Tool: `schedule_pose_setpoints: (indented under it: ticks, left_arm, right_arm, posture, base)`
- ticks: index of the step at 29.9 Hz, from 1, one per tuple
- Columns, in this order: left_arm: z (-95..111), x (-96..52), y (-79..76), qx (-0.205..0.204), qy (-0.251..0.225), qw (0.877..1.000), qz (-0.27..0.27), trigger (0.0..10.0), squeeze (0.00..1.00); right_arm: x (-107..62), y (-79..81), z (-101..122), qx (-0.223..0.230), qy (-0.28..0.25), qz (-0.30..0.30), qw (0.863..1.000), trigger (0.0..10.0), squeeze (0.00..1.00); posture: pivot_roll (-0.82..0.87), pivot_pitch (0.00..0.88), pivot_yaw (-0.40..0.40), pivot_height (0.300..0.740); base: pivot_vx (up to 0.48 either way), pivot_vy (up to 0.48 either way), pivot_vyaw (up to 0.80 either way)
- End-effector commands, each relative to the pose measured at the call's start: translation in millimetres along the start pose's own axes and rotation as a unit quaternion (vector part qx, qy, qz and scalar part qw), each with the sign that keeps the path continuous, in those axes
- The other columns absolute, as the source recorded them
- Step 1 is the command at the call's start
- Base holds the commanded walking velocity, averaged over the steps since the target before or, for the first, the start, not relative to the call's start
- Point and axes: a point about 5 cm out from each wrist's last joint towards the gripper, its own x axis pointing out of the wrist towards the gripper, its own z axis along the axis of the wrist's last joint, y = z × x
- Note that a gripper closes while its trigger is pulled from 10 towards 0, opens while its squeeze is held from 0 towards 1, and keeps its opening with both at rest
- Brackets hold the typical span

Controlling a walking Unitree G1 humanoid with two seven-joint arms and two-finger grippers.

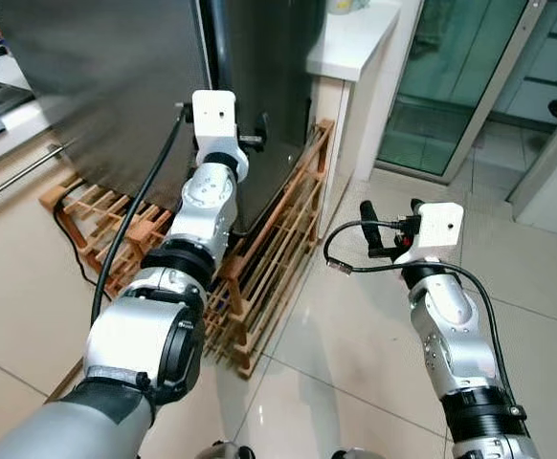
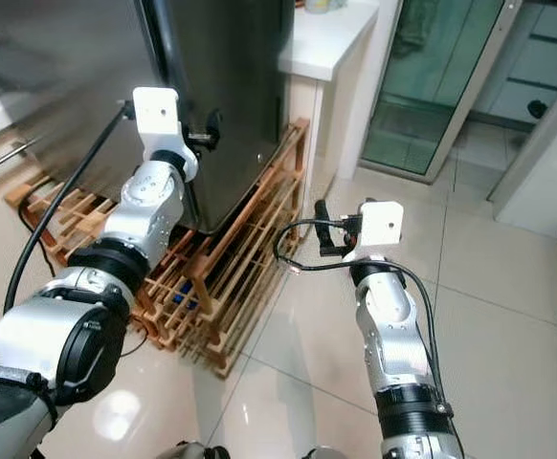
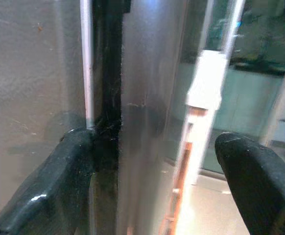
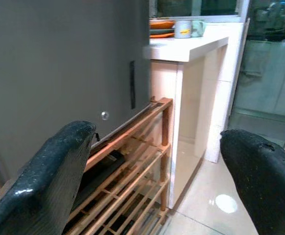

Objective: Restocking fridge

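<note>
The task looks to be at its very start: the stainless-steel fridge [image 1: 116,86] stands closed on a wooden slatted rack [image 1: 259,277], and nothing to stock it with is in either claw. The left claw [image 3: 157,181] is raised against the fridge front, its fingers [image 3: 49,191] spread apart, one of them right at the dark vertical seam [image 3: 108,98] beside the door's edge. By my reading it is lining up to pull the door open, so opening, fetching items and loading the shelves all remain. The right claw [image 4: 157,181] hangs over the tiled floor [image 1: 355,363], just beside the rack, fingers wide apart and empty. A white bench [image 4: 186,46] next to the fridge carries orange plates [image 4: 161,27] and a mug [image 4: 184,28]. No brand mark, label or writing can be read on the fridge or anything else; the left wrist view is blurred
</note>
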Motion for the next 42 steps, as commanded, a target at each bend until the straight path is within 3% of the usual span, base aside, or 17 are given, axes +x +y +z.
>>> schedule_pose_setpoints:
  ticks: [1, 4, 5, 6, 8, 11, 13, 14, 16, 20, 24, 29, 31, 32, 36, 39, 42]
  left_arm:
    - [10, 4.0, -36.3, -0.004, -0.01, 0.995, -0.095, 10.0, 0.0]
    - [16, -0.6, -76.9, -0.037, -0.025, 0.974, -0.22, 10.0, 0.0]
    - [16, -0.6, -76.9, -0.037, -0.025, 0.974, -0.22, 10.0, 0.0]
    - [19, -5.5, -95.3, -0.06, -0.034, 0.957, -0.281, 10.0, 0.0]
    - [24, -24.3, -138.9, -0.101, -0.051, 0.902, -0.416, 10.0, 0.0]
    - [30, -39.2, -168.7, -0.125, -0.063, 0.865, -0.483, 10.0, 0.0]
    - [40, -53.1, -189.1, -0.144, -0.084, 0.827, -0.537, 10.0, 0.0]
    - [40, -53.1, -189.1, -0.144, -0.084, 0.827, -0.537, 10.0, 0.0]
    - [48, -61.2, -198.0, -0.157, -0.095, 0.805, -0.565, 10.0, 0.0]
    - [46, -48.3, -165.5, -0.167, -0.093, 0.83, -0.525, 10.0, 0.0]
    - [20, -37.4, -97.5, -0.132, -0.072, 0.886, -0.439, 10.0, 0.0]
    - [-5, -57.8, 8.7, -0.102, -0.038, 0.94, -0.323, 10.0, 0.0]
    - [-15, -69.0, 41.6, -0.086, -0.022, 0.958, -0.272, 10.0, 0.0]
    - [-15, -69.0, 41.6, -0.086, -0.022, 0.958, -0.272, 10.0, 0.0]
    - [-23, -86.5, 108.6, -0.086, -0.028, 0.995, -0.031, 10.0, 0.0]
    - [-27, -94.7, 120.1, -0.086, -0.027, 0.994, 0.054, 10.0, 0.0]
    - [-31, -103.1, 104.1, -0.046, -0.018, 0.995, 0.09, 10.0, 0.0]
  right_arm:
    - [1.4, 2.4, 2, -0.004, 0.003, 0.009, 1.0, 10.0, 0.0]
    - [-2.1, 3.3, 0, -0.004, 0.01, 0.018, 1.0, 10.0, 0.0]
    - [-2.1, 3.3, 0, -0.004, 0.01, 0.018, 1.0, 10.0, 0.0]
    - [-4.7, 4.8, -2, -0.005, 0.015, 0.023, 1.0, 10.0, 0.0]
    - [-11.1, 8.1, -8, -0.006, 0.026, 0.034, 0.999, 10.0, 0.0]
    - [-12.3, 8.6, -9, -0.005, 0.03, 0.034, 0.999, 10.0, 0.0]
    - [-11.9, 10.8, -9, -0.006, 0.032, 0.04, 0.999, 10.0, 0.0]
    - [-11.9, 10.8, -9, -0.006, 0.032, 0.04, 0.999, 10.0, 0.0]
    - [-11.2, 12.6, -9, -0.007, 0.031, 0.045, 0.998, 10.0, 0.0]
    - [-10.3, 13.6, -8, -0.004, 0.03, 0.039, 0.999, 10.0, 0.0]
    - [-9.6, 12.4, -6, -0.003, 0.026, 0.032, 0.999, 10.0, 0.0]
    - [-5.7, 3.9, -2, -0.004, 0.021, 0.019, 1.0, 10.0, 0.0]
    - [-3.0, 1.1, -1, -0.004, 0.022, 0.016, 1.0, 10.0, 0.0]
    - [-3.0, 1.1, -1, -0.004, 0.022, 0.016, 1.0, 10.0, 0.0]
    - [11.7, 2.3, 3, -0.007, 0.021, 0.037, 0.999, 10.0, 0.0]
    - [19.8, 4.3, 5, -0.005, 0.021, 0.048, 0.999, 10.0, 0.0]
    - [34.3, 13.9, 7, 0.038, 0.024, 0.063, 0.997, 10.0, 0.0]
  posture:
    - [-0.15, 0.0, 0.045, 0.74]
    - [-0.17, 0.0, 0.05, 0.74]
    - [-0.17, 0.0, 0.05, 0.74]
    - [-0.17, 0.0, 0.051, 0.74]
    - [-0.18, 0.0, 0.054, 0.74]
    - [-0.18, 0.0, 0.052, 0.74]
    - [-0.19, 0.0, 0.055, 0.74]
    - [-0.19, 0.0, 0.055, 0.74]
    - [-0.2, 0.0, 0.065, 0.74]
    - [-0.19, 0.0, 0.069, 0.74]
    - [-0.18, 0.0, 0.069, 0.74]
    - [-0.14, 0.0, 0.043, 0.74]
    - [-0.12, 0.0, 0.03, 0.74]
    - [-0.12, 0.0, 0.03, 0.74]
    - [-0.02, 0.0, -0.039, 0.74]
    - [0.01, 0.0, -0.063, 0.74]
    - [0.09, 0.0, -0.103, 0.74]
  base:
    - [0.0, 0.0, 0.0]
    - [0.0, 0.0, 0.0]
    - [0.0, 0.0, 0.0]
    - [0.0, 0.0, 0.0]
    - [0.0, 0.0, 0.0]
    - [0.0, 0.0, 0.0]
    - [0.0, 0.0, 0.0]
    - [0.0, 0.0, 0.0]
    - [0.0, 0.0, 0.0]
    - [0.0, 0.0, 0.0]
    - [0.0, 0.0, 0.0]
    - [0.0, 0.0, 0.46]
    - [0.0, 0.0, 0.6]
    - [0.0, 0.0, 0.59]
    - [0.0, 0.0, 0.58]
    - [0.0, 0.0, 0.58]
    - [0.0, 0.0, 0.56]
